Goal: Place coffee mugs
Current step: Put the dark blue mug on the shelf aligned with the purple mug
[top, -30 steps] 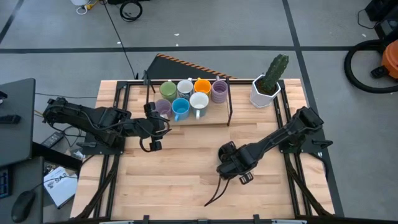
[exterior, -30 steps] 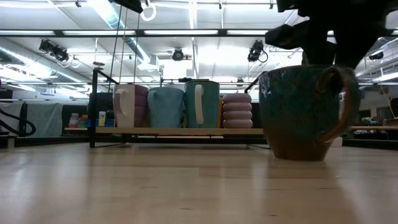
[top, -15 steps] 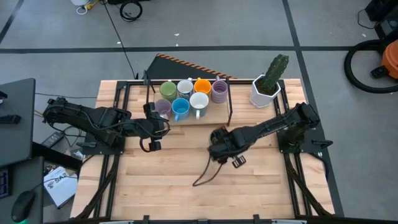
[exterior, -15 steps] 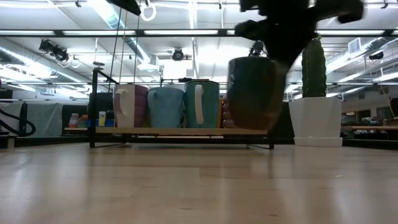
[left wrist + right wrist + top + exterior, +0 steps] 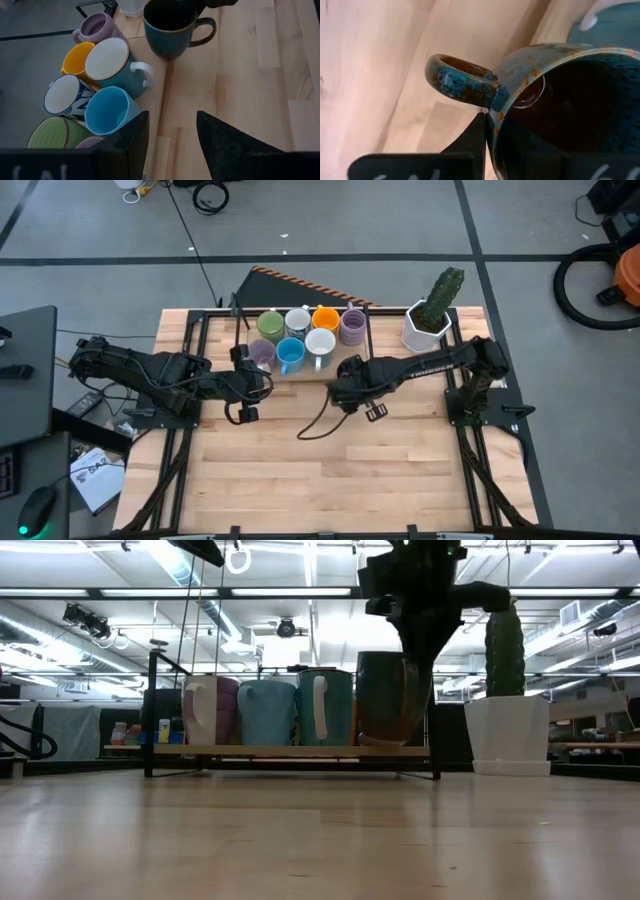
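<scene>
The right claw [image 5: 347, 383] is closed on the rim of the dark brown ceramic mug [image 5: 170, 27], held just off the tray's [image 5: 290, 751] free corner beside the white mug [image 5: 114, 65]; the left claw [image 5: 243, 385] waits open.

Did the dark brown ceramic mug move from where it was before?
Yes. The dark brown ceramic mug, held by the right tool, moved toward the wooden rack holding the other mugs, now at its edge.

Mug colours on a pale wood table [image 5: 300, 480]

The dark mug [image 5: 170, 27] is deep teal with rusty brown speckles, black-dark inside. Beside it: a white-lined teal mug [image 5: 112, 62], a light blue mug [image 5: 107, 112], an orange mug [image 5: 77, 55], a lavender mug [image 5: 97, 27], a green mug [image 5: 50, 132], and a white mug with blue pattern [image 5: 62, 95].
</scene>
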Controlling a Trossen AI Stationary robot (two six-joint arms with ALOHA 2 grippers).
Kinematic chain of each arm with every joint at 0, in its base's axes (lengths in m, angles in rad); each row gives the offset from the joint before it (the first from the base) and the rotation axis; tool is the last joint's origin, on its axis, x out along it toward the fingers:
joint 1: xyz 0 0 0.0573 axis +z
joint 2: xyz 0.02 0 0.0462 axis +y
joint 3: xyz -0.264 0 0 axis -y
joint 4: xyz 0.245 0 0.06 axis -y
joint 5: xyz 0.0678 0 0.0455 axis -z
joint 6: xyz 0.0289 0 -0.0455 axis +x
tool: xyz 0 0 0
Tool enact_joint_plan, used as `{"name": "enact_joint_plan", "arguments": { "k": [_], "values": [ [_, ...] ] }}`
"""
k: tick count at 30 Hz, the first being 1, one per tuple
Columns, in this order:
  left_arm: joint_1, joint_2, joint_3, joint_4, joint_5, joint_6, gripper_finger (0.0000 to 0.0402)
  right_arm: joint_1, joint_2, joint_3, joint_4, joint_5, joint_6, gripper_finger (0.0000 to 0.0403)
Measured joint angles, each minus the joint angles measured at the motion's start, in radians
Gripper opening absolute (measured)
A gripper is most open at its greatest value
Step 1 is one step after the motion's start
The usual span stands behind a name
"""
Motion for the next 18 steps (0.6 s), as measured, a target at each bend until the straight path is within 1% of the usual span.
{"name": "enact_joint_plan", "arguments": {
  "k": [18],
  "values": [
    [0.000,0.000,0.000,-0.007,0.000,0.000,0.0172,-0.161,-0.001,0.000,0.007,-0.014,-0.166,0.0043]
  ]
}}
